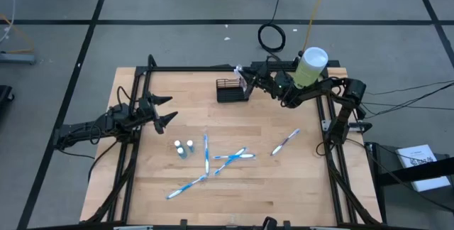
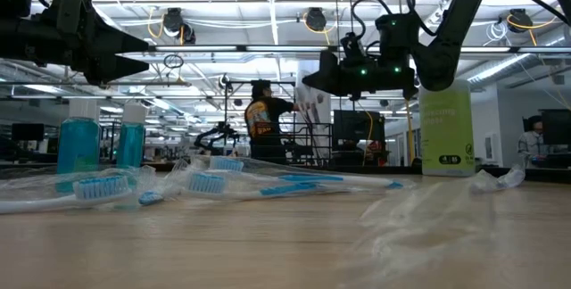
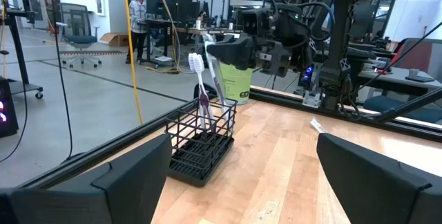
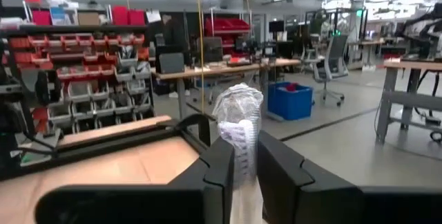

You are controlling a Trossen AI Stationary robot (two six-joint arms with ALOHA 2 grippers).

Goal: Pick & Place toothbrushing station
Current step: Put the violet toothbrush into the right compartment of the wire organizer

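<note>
Right gripper (image 1: 246, 81), clamped on a wrapped toothbrush (image 4: 237, 137) held head-up directly over the wire-mesh basket (image 1: 231, 89), presumably for insertion; left gripper (image 1: 165, 111) apart, idle.

The room is bright. Long ceiling lights (image 2: 268, 35) shine from above and glare white in the low view. In that view the surface (image 2: 285, 244) up close is blurry. The right hand (image 4: 245, 172) looks dark and soft at the bottom of its wrist view. Shadows on the wood are faint.
</note>
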